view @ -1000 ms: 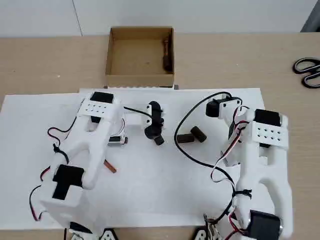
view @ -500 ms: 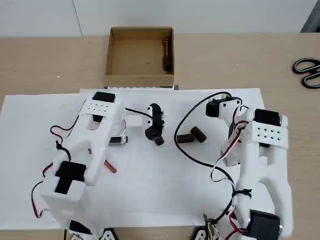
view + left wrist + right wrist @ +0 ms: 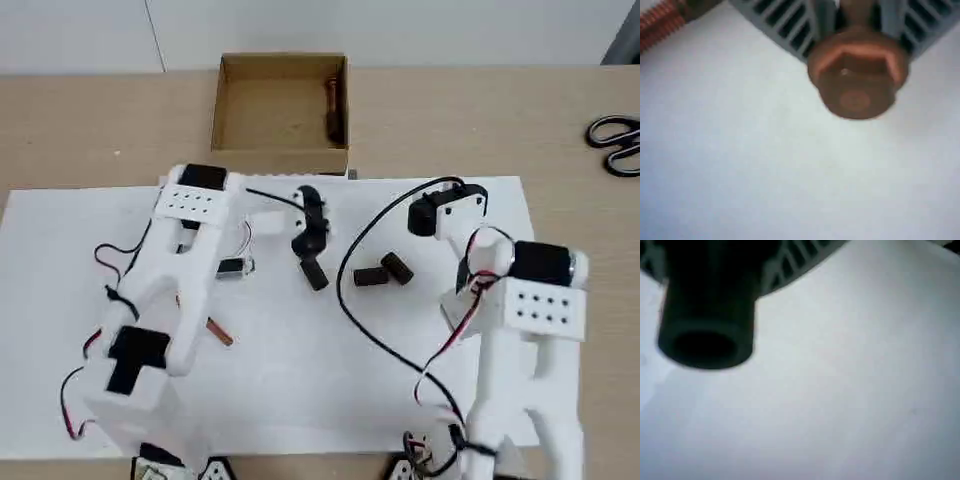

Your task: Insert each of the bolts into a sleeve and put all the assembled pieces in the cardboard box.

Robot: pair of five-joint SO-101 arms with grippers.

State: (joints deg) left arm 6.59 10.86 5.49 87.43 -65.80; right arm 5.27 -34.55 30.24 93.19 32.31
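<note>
The right arm is drawing back, for joining.
I am clamping the black tubular sleeve in the right claw and the copper hex-head bolt in the left claw, both above white paper.

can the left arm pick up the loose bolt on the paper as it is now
Probably not yet: the left gripper is shut on a second bolt. The loose bolt lies uncovered on the paper beside that arm, so an emptied gripper might reach it.
</note>
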